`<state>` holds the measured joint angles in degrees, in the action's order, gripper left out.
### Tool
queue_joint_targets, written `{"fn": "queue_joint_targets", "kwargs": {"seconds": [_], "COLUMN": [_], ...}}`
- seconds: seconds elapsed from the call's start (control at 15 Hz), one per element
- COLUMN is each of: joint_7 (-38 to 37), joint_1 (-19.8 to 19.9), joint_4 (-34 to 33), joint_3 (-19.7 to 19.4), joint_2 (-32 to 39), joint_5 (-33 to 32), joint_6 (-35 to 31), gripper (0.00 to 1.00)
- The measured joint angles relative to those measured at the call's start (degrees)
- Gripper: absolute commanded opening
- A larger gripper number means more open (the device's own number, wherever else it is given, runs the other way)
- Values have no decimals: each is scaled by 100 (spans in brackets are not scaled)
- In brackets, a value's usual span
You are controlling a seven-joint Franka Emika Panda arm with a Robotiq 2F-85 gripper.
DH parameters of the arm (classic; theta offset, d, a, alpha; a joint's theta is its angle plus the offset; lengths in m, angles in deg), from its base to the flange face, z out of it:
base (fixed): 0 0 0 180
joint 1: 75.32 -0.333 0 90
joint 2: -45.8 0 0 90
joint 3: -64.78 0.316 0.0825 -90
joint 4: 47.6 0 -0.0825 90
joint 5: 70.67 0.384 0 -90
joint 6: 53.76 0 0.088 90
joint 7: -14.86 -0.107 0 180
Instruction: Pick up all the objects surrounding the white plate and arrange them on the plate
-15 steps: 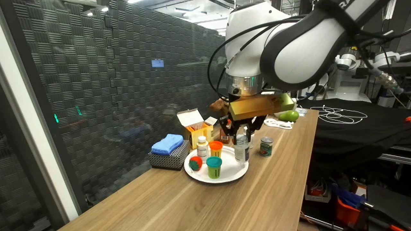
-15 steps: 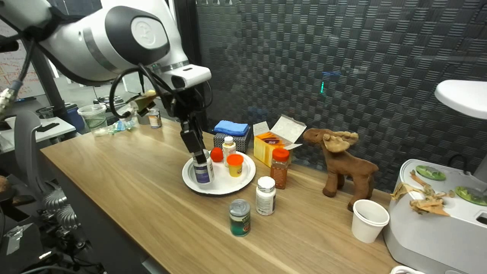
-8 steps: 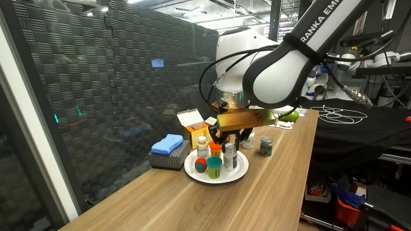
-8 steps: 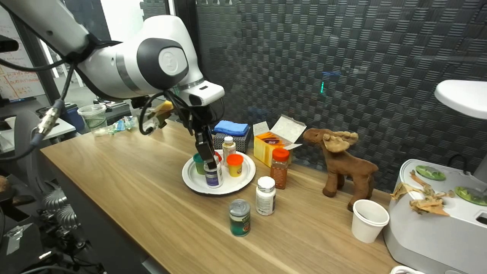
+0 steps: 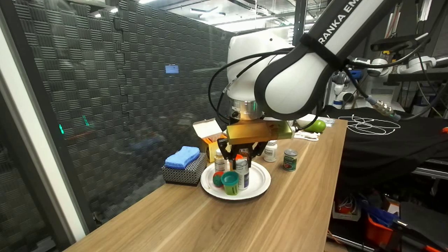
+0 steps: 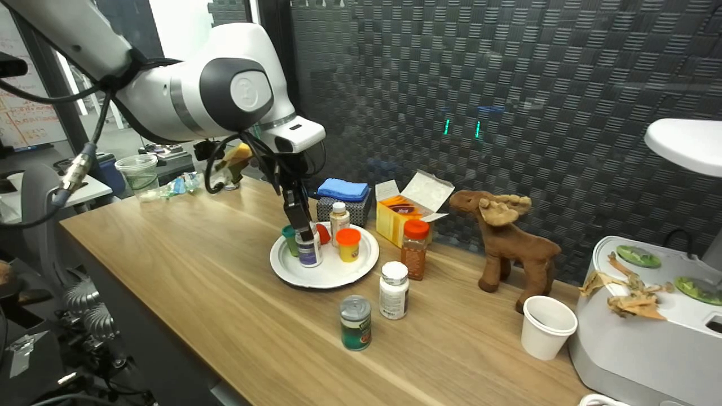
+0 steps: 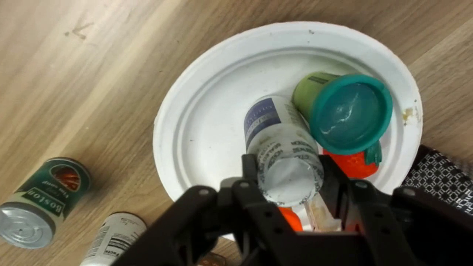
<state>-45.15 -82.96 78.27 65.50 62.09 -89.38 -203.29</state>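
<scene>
My gripper [image 7: 288, 166] is shut on a white bottle with a purple label [image 7: 263, 114], one finger on each side of its cap end. The bottle stands nearly upright at or just above the white plate [image 7: 207, 122]; contact of its base is hard to tell. Against its side leans the teal-lidded green cup [image 5: 230, 183], tilted. A red strawberry-like ball [image 7: 353, 165], an orange-lidded yellow cup [image 6: 348, 245] and a white-capped bottle [image 6: 339, 220] also sit on the plate. Off the plate are a white bottle [image 6: 393, 290], a green can [image 6: 355, 324] and an orange-capped spice bottle [image 6: 415, 251].
Behind the plate, a patterned box [image 5: 185, 171] carries a blue flat block [image 5: 182, 157]. Beside it stands an opened yellow carton [image 6: 390, 223]. Farther along the wooden table [image 6: 225, 265] are a brown moose toy [image 6: 513, 242], white paper cups [image 6: 547, 327] and a grey-white appliance [image 6: 648, 344].
The gripper has carried the purple-labelled bottle down and across the plate, up against the teal-lidded cup, which now tilts. The red ball has shifted slightly.
</scene>
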Motion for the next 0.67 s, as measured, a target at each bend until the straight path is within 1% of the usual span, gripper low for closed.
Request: {"fn": "queue_joint_targets", "kwargs": {"seconds": [0.27, 0.67], "joint_7": [38, -296], "joint_1": [-97, -321], "joint_4": [-2, -139], "joint_3": [-27, -398], "joint_2": [2, 125], "joint_5": [38, -134], "joint_6": [-27, -10], "gripper": [19, 19]}}
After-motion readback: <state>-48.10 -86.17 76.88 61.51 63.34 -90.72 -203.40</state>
